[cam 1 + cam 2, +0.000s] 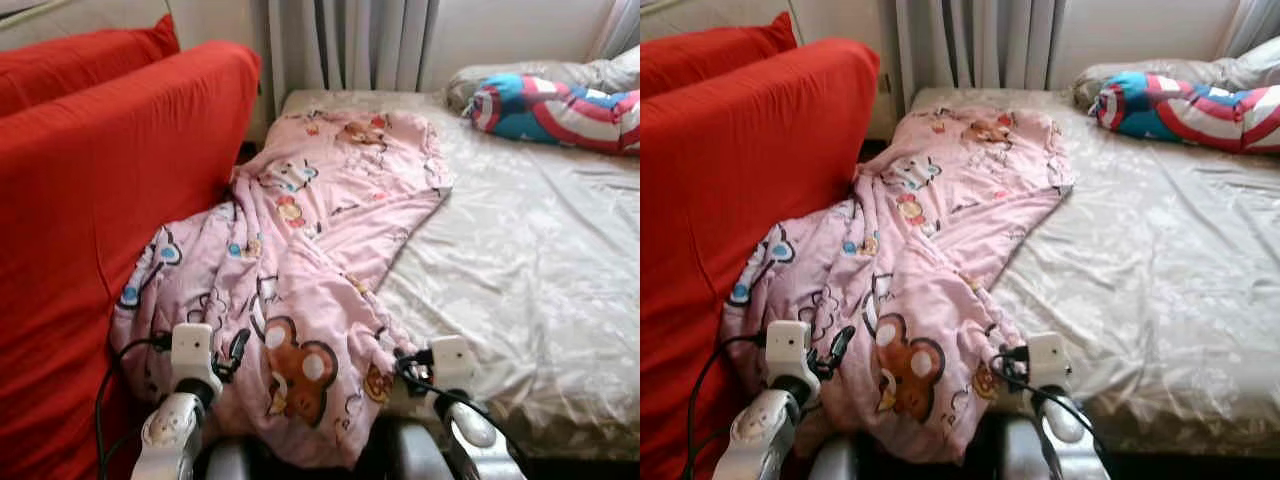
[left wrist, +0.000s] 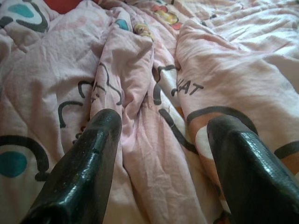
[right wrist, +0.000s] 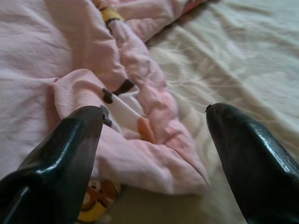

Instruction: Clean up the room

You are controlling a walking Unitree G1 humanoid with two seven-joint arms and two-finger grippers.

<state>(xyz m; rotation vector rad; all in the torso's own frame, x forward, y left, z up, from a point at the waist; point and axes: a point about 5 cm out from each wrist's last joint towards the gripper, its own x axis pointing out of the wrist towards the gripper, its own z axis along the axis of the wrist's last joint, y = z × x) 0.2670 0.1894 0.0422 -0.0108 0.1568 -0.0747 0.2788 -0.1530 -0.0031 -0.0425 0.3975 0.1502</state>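
A rumpled pink blanket (image 1: 300, 250) with cartoon bears lies along the left side of the bed, its near end bunched up against the red sofa. My left gripper (image 2: 163, 121) is open just above the blanket's folds near its near-left end (image 1: 232, 356). My right gripper (image 3: 156, 112) is also open. It hovers over the blanket's right hem (image 3: 140, 154), where the blanket meets the beige sheet (image 3: 224, 60). Neither gripper holds anything.
The red sofa (image 1: 100, 180) stands tight against the bed's left side. Beige sheet (image 1: 520, 250) covers the right of the bed. A red, white and blue pillow (image 1: 560, 110) lies at the far right by the head. Grey curtains (image 1: 350, 40) hang behind.
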